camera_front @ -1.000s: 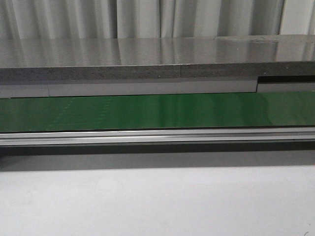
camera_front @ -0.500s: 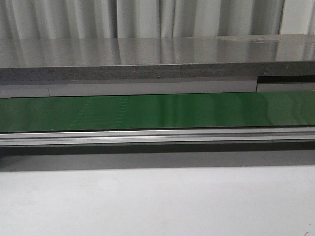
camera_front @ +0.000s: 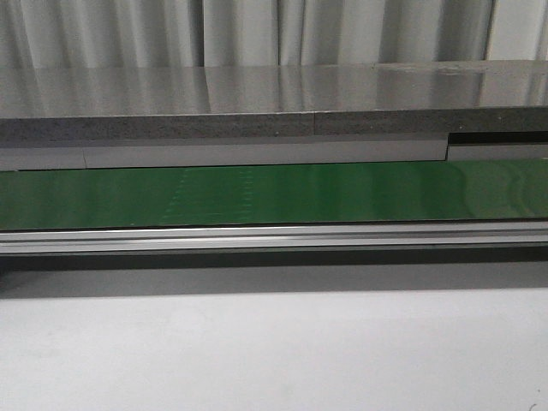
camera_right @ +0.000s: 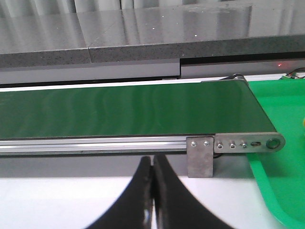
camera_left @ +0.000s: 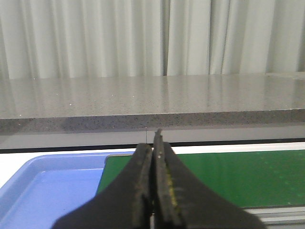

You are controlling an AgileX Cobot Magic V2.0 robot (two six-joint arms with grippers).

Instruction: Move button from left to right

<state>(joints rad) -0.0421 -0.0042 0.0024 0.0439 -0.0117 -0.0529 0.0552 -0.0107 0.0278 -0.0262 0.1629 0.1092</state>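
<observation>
Right, both our left gripper (camera_left: pixel 153 191) and right gripper (camera_right: pixel 152 200) sit clenched on nothing, no button visible, so on the conveyor belt (camera_front: pixel 342 193) we risk missing its arrival.

Each wrist's tool (camera_left: pixel 153 191) (camera_right: pixel 152 200) has two black tapered fingers, the left's inner faces showing yellowish scuffing.

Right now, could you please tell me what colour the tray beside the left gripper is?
Light blue; the tray shows best in the left wrist view.
</observation>
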